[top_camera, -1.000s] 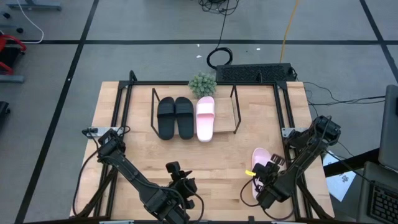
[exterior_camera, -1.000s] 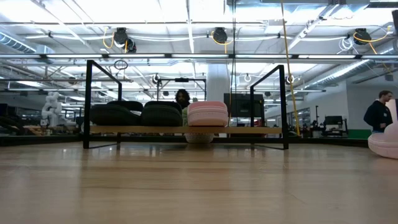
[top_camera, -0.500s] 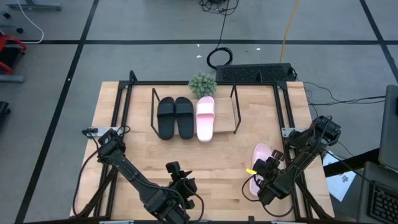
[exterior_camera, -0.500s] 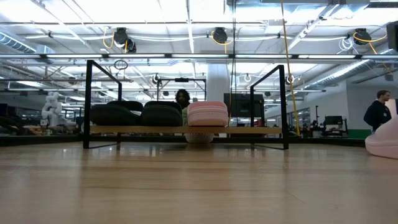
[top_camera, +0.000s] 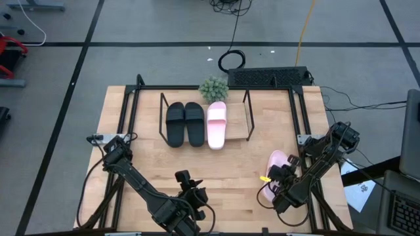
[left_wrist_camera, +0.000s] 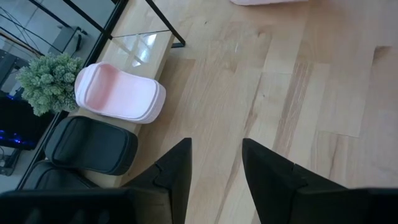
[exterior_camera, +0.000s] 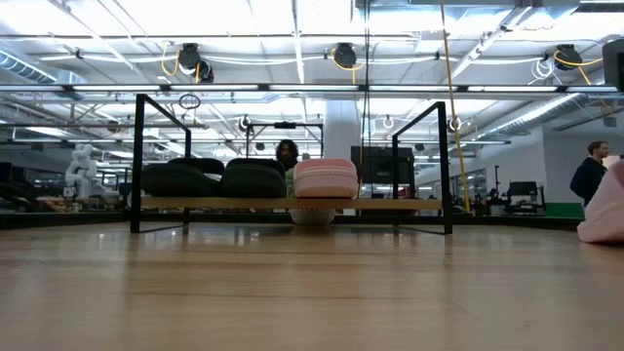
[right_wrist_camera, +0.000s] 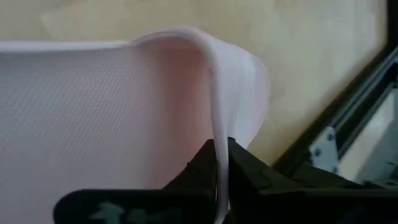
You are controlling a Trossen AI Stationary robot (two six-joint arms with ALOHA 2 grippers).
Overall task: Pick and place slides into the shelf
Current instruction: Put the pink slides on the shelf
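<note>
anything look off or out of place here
One thing: the second pink slide is not on the shelf with the other three but near the table's right edge, pinched by its rim in the shut right gripper and tilted up. The left gripper waits open at the front.
</note>
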